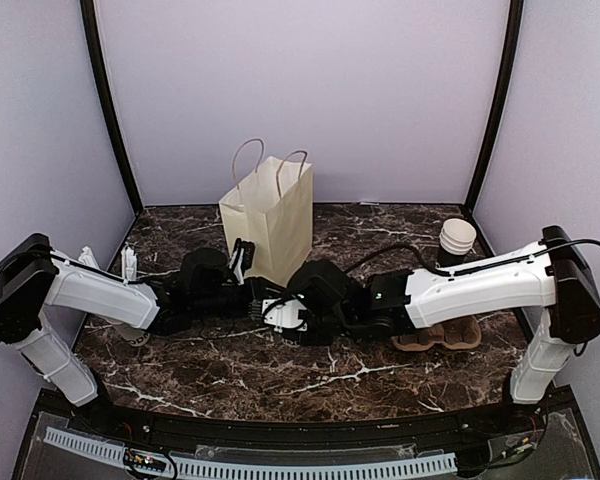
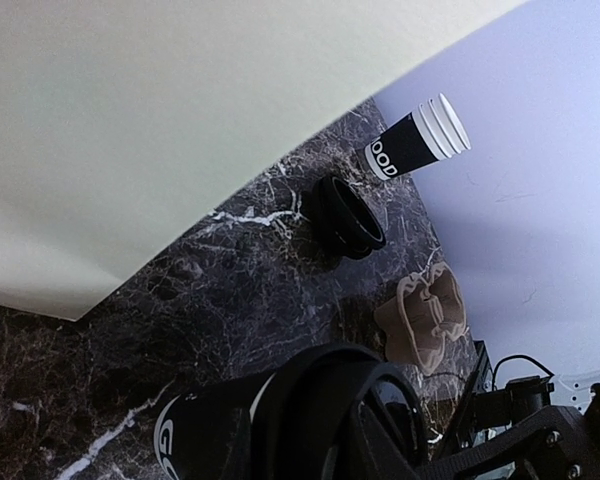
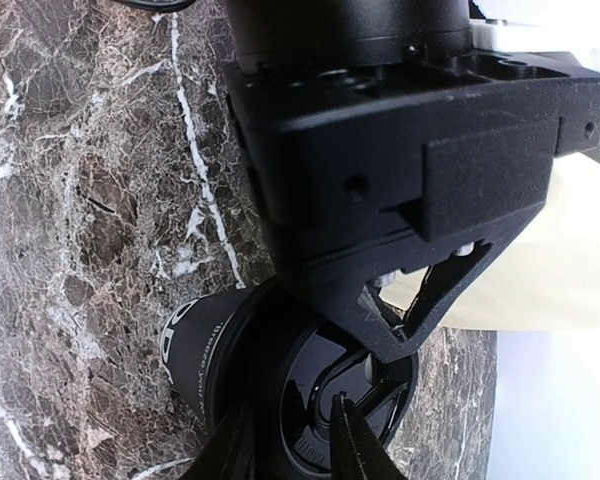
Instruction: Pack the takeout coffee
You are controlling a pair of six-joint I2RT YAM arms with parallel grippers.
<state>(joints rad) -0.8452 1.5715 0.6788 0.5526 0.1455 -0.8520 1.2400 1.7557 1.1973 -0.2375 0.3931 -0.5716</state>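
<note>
Marble table point(image 1: 230, 370): one paper bag point(image 1: 270, 215) at 12 o'clock, one cup stack point(image 1: 457, 238) at 2, one pulp tray point(image 1: 458, 337) at 3, partly hidden. Left gripper point(image 3: 395, 345) and right gripper point(image 3: 290, 445) grasp one lidded cup point(image 3: 195, 350), centre.

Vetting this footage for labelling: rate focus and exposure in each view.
Top external: evenly lit and sharp throughout. Left wrist: bag close up, pale and featureless; near cup dim and soft; far cup stack crisp. Right wrist: black housing fills the upper centre with little detail; glossy lid catches glare; right edge washed out.
</note>
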